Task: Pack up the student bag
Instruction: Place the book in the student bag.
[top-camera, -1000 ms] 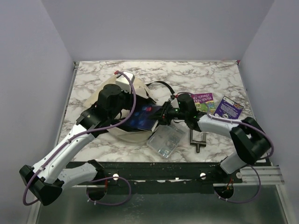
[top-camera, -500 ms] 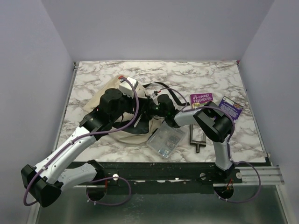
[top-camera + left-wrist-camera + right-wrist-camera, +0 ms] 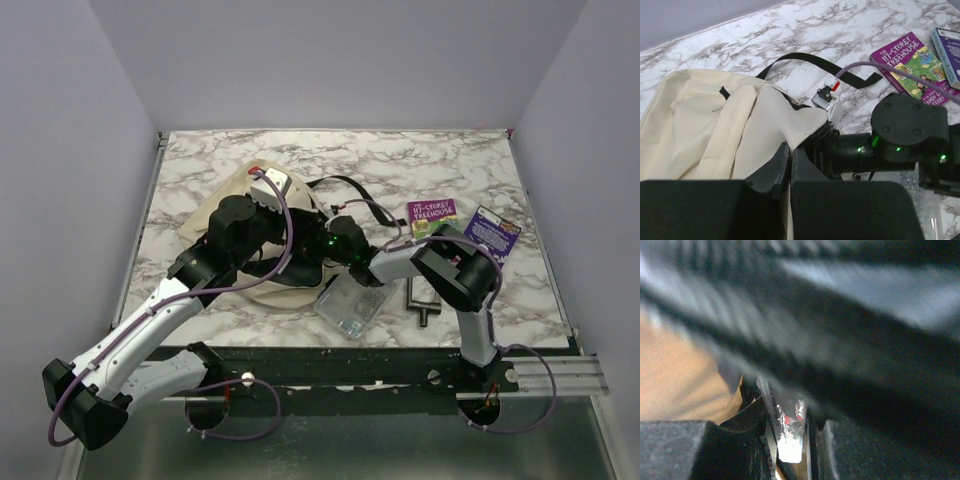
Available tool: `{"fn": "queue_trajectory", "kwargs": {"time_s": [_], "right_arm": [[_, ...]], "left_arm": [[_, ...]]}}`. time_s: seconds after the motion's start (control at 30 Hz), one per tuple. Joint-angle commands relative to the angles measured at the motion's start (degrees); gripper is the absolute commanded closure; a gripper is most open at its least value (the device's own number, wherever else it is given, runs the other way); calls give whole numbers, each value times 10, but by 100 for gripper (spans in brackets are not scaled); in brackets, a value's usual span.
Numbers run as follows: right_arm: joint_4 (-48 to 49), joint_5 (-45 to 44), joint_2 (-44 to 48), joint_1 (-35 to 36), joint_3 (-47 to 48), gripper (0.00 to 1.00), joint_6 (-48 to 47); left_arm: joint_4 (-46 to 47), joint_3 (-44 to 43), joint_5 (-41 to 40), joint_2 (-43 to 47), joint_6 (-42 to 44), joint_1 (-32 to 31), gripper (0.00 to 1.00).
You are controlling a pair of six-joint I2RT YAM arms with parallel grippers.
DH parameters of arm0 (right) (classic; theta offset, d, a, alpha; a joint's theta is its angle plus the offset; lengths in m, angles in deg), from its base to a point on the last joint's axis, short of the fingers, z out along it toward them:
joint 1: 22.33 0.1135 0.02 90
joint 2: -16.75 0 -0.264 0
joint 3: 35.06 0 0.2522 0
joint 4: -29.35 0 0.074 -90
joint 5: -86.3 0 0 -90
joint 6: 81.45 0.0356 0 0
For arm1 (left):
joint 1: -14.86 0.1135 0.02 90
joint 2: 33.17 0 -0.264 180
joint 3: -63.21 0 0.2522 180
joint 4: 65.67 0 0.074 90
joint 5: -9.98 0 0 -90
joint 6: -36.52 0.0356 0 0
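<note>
— Lying at nine o'clock on the table (image 3: pixel 400 160), was the bag (image 3: pixel 705 125) being held open?
— Seemingly. The left gripper (image 3: pixel 789 159) was pinched tight on its cream fabric, likely lifting the mouth for the right gripper (image 3: pixel 790 435), which was buried inside. That one's fingers were slightly apart.
— Any change?
— The blue book it had carried a second earlier was out of sight. The pouch (image 3: pixel 352 302) at six o'clock hadn't moved.
</note>
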Motion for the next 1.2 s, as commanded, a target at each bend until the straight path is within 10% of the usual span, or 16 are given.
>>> {"fn": "queue_trajectory", "kwargs": {"time_s": [0.0, 0.13, 0.27, 0.57, 0.73, 1.17], "right_arm": [[161, -126, -68, 30, 83, 98, 21], [97, -136, -35, 30, 48, 49, 6], [-5, -119, 12, 31, 12, 29, -20], [-39, -99, 27, 34, -23, 30, -16], [-79, -93, -106, 38, 227, 29, -72], [-221, -178, 72, 55, 64, 19, -136]], "left_arm": [[70, -1, -33, 27, 11, 9, 100], [74, 8, -22, 36, 15, 12, 100], [79, 13, -12, 28, -2, 12, 100], [80, 14, -4, 23, 4, 12, 100], [80, 9, -6, 22, 5, 14, 100], [80, 24, -26, 37, 20, 15, 100]]}}
